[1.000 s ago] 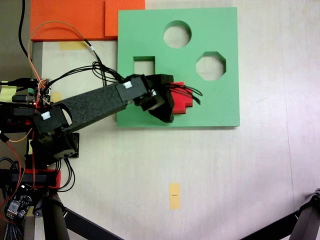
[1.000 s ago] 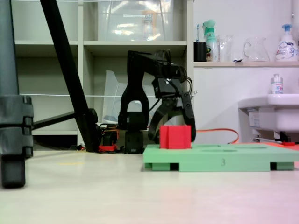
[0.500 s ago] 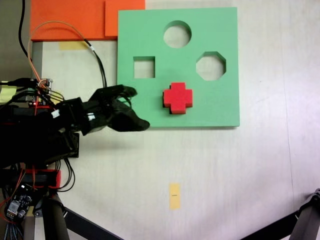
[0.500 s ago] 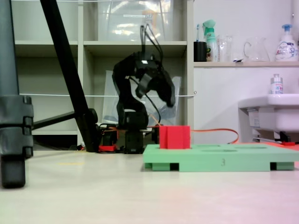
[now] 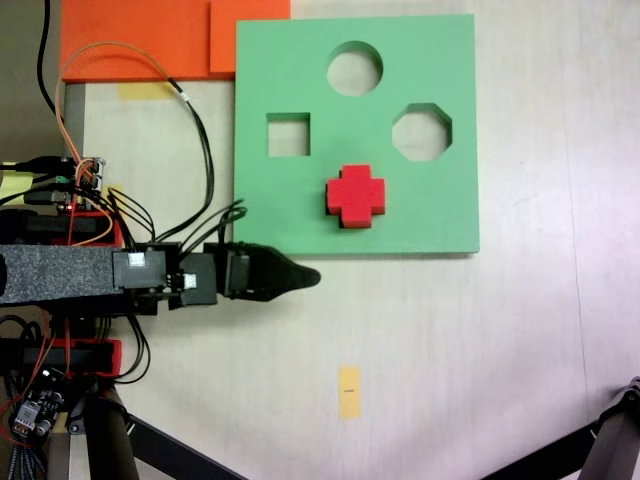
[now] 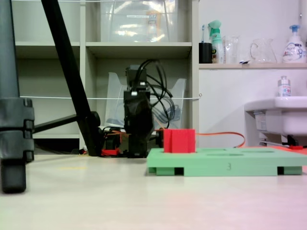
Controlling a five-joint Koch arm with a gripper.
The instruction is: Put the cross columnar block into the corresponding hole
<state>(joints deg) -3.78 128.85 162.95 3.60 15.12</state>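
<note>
In the top-down fixed view the gripper (image 5: pixel 308 277) lies off the green foam board (image 5: pixel 440 200), jaws brought together to one tip, holding nothing. Up and right of it, one red cross columnar block (image 5: pixel 355 194) sits in its plus-shaped hole. The low fixed view shows the block (image 6: pixel 180 141) protruding above the board.

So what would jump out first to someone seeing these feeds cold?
The bright red cross block sitting in the green foam board, standing proud of its surface in the low fixed view. Next, the black gripper lying off the board's lower left edge, apart from the block.
</note>
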